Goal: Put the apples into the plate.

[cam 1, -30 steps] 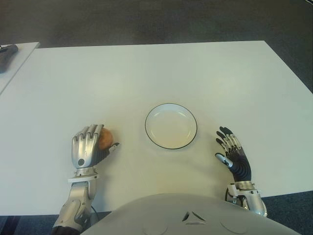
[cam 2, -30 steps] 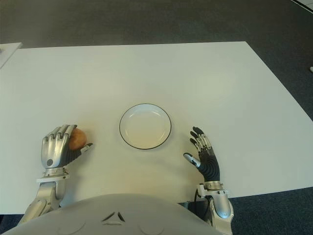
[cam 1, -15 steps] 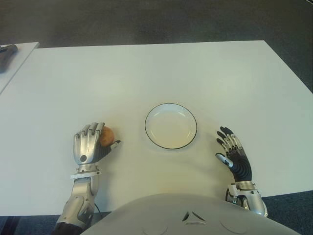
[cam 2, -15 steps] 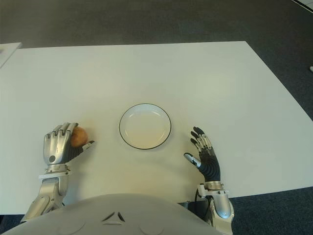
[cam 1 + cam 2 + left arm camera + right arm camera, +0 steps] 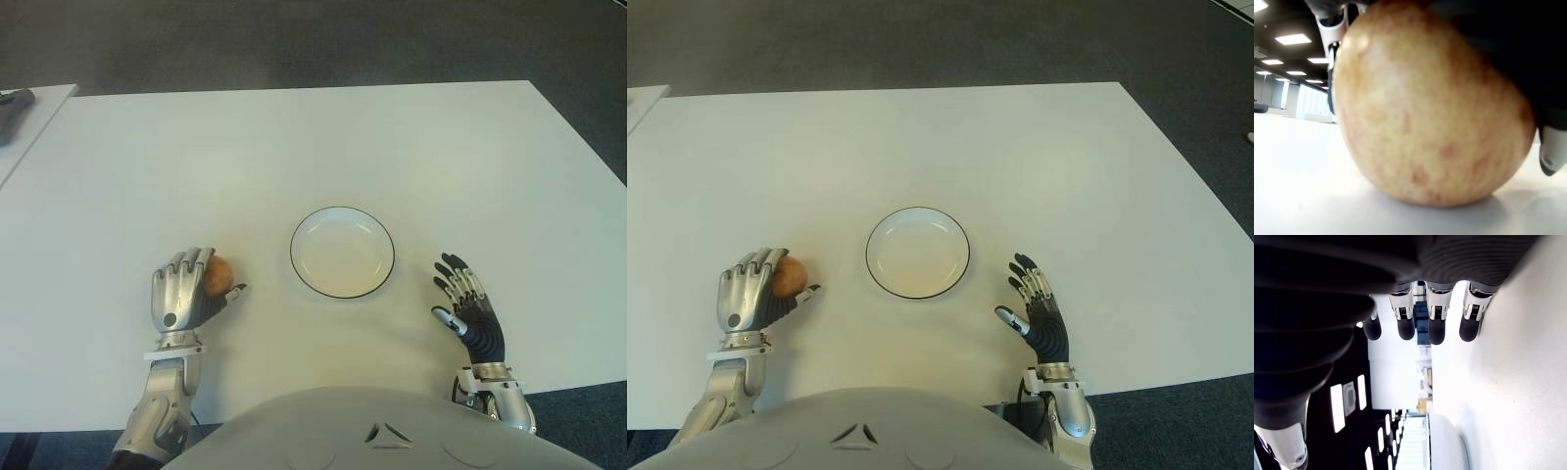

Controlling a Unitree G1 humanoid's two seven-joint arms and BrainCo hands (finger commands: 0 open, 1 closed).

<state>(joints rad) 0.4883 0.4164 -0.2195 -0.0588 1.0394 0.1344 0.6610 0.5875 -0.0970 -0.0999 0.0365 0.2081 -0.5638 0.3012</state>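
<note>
White table (image 5: pixel 294 157) — left hand (image 5: pixel 180 299) curled around apple (image 5: pixel 217 274), which sits on the tabletop left of empty plate (image 5: pixel 342 252). Right hand (image 5: pixel 466 308) idle, fingers spread, beside plate's right. Grasp step — next needs lift, carry rightward.

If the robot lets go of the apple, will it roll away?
Probably a little. The apple is round and touches the table only at its bottom, so it could roll. Its skin looks smooth, maybe slippery. The left hand curls over it, which likely keeps it put.
</note>
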